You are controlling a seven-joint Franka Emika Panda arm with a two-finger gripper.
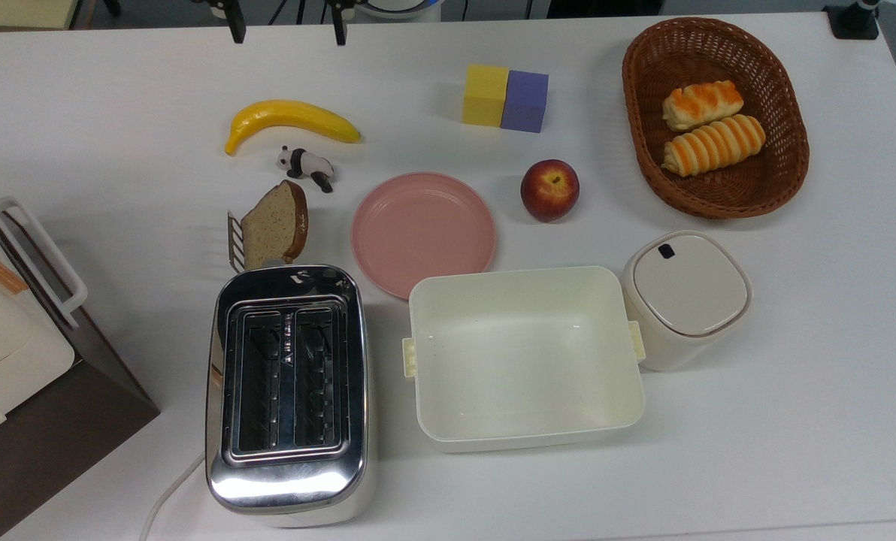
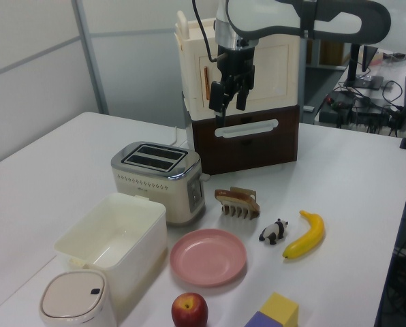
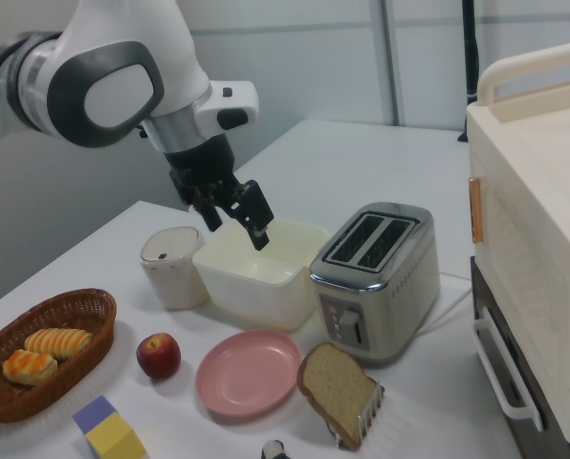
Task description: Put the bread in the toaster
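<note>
- The two-finger black tool (image 3: pixel 235 219) hangs high, wide apart, empty.
- The brown wholemeal bread slice (image 1: pixel 276 225) leans in a small rack beside the shiny chrome toaster (image 1: pixel 287 391).
- Descend over its crust and grip across the faces.

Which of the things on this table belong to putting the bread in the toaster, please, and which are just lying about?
For the job:
- bread, leaning in a small rack
- toaster, both slots empty
- pincer, open, raised above the table

Lying about:
- banana
- panda figure
- pink plate
- apple
- two foam blocks
- basket of rolls
- cream tub
- lidded canister
</note>
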